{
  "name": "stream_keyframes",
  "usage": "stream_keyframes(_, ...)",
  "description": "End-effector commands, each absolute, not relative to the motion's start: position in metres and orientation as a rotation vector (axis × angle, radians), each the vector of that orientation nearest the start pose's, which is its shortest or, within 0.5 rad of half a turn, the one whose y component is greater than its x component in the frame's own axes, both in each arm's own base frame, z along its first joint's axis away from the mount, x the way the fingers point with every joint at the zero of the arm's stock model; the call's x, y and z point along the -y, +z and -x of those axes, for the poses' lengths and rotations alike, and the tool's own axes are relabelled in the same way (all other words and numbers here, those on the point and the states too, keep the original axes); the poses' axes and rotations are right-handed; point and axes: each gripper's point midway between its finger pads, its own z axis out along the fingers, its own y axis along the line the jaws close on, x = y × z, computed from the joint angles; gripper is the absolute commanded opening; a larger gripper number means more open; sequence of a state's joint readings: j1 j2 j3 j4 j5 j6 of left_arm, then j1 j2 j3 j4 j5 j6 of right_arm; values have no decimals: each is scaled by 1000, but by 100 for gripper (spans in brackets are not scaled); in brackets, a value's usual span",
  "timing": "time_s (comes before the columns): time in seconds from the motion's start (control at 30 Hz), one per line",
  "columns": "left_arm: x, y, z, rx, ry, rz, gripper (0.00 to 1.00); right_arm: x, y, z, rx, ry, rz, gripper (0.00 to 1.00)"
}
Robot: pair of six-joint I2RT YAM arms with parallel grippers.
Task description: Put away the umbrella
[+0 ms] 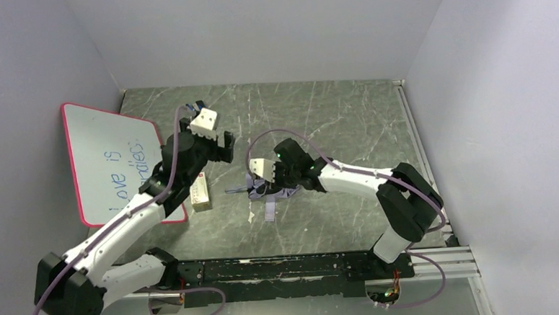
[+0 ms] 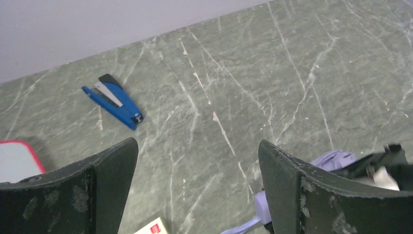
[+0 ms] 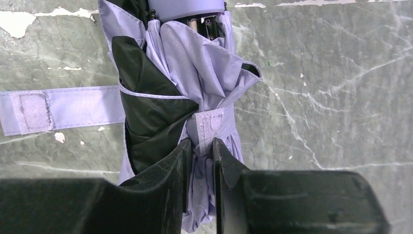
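Note:
The umbrella [image 1: 270,194] lies folded near the middle of the table, with lavender fabric and black inner folds. In the right wrist view the umbrella [image 3: 190,63] fills the centre. Its closure strap [image 3: 63,108] trails flat to the left with a velcro patch at the end. My right gripper [image 3: 200,144] is shut on a bunch of the lavender fabric by a second velcro patch. In the top view it [image 1: 261,174] sits on the umbrella. My left gripper [image 2: 197,144] is open and empty above the table, left of the umbrella [image 2: 333,158]; it also shows in the top view [image 1: 224,142].
A blue stapler [image 2: 113,100] lies at the back left of the table [image 1: 333,126]. A red-edged whiteboard [image 1: 110,159] leans at the left wall. A small cream box [image 1: 201,192] lies beside it. White walls close in on three sides.

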State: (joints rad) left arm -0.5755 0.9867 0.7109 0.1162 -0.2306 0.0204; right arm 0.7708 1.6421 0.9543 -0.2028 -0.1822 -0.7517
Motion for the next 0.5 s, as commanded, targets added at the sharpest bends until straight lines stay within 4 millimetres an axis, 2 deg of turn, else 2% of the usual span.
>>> stream_keyframes(0.0, 186, 246, -344, -1742, -338, -397, 95, -240, -14, -237, -1875, 90, 1901, 24)
stream_keyframes(0.17, 218, 221, -360, -1817, -399, -632, 94, -237, -22, -217, -1829, 34, 1938, 23)
stream_keyframes(0.33, 244, 174, -356, -1942, -483, -934, 89, -234, -24, -209, -1786, -52, 1951, 22)
stream_keyframes(0.47, 257, 139, -344, -2014, -585, -1129, 87, -231, -26, -200, -1751, -93, 1967, 21)
